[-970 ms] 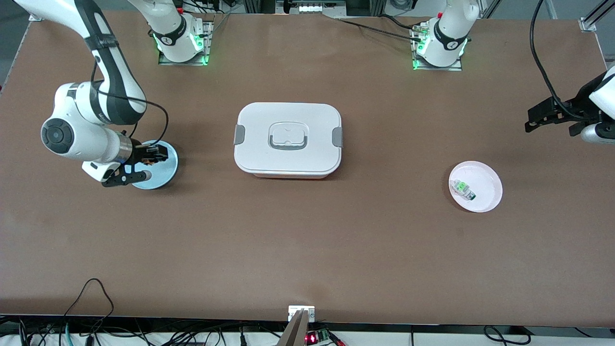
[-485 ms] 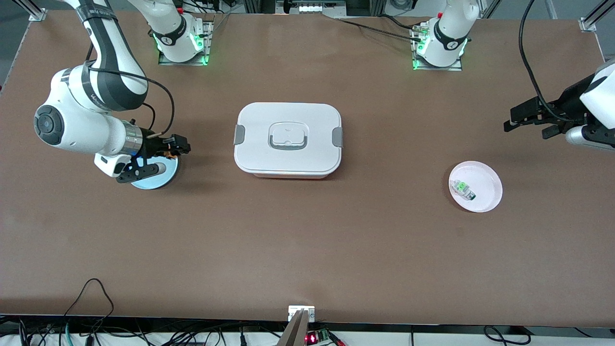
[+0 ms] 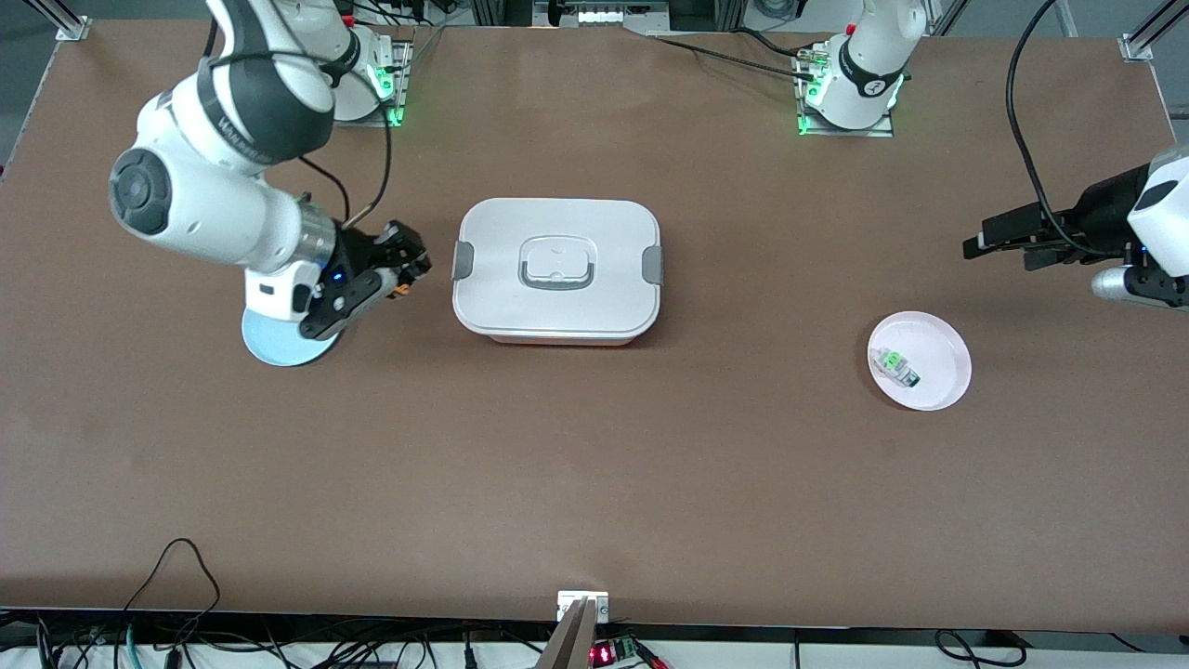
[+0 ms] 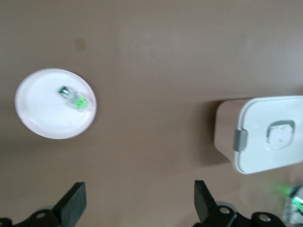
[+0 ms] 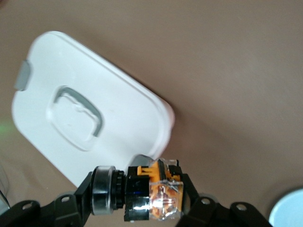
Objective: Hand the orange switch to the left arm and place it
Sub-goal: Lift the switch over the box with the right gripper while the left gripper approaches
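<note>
**Switch held up beside the box**

The switch (image 5: 151, 195) is clamped in the right gripper (image 3: 401, 268), over the table (image 3: 594, 483) between the blue plate (image 3: 269, 346) and the box (image 3: 557, 269). The left gripper (image 3: 999, 240), fingers (image 4: 73, 204) apart, hangs above the table's end near the pink plate (image 3: 943, 348).

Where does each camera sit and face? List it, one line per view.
Front view: high across the table, facing both arms; box centre, right gripper holding the switch beside it, left gripper open, waiting.
Left wrist view: looks down past its own fingers at the pink plate and box.
Right wrist view: looks down past its gripper and switch at the box.
All share the box.
</note>
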Robot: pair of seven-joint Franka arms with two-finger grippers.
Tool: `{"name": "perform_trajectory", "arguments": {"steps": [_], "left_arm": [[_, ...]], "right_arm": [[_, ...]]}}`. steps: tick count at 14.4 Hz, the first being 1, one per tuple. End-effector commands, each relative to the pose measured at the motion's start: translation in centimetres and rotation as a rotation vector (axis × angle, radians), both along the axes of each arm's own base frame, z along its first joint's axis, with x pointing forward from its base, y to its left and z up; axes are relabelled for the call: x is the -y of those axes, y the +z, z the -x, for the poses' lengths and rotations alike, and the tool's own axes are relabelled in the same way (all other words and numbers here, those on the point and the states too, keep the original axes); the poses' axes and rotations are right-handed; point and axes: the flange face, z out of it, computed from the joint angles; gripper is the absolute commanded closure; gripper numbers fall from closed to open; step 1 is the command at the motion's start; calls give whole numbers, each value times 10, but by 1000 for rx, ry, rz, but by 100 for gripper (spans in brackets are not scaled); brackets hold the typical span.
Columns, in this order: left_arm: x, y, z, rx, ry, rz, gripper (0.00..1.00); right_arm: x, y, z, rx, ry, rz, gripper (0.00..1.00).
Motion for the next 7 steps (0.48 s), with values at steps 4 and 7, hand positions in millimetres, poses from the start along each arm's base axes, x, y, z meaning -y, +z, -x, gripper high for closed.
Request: {"name": "perform_trajectory", "arguments": {"steps": [4,7], "left_arm": [[5,-33,11,-138,-26,157,0],[15,-43,14,-149,-138,272,0]], "right_arm": [[-99,52,36,182,159,-132,90],[-144,68,54,287,190,-211,90]]}}
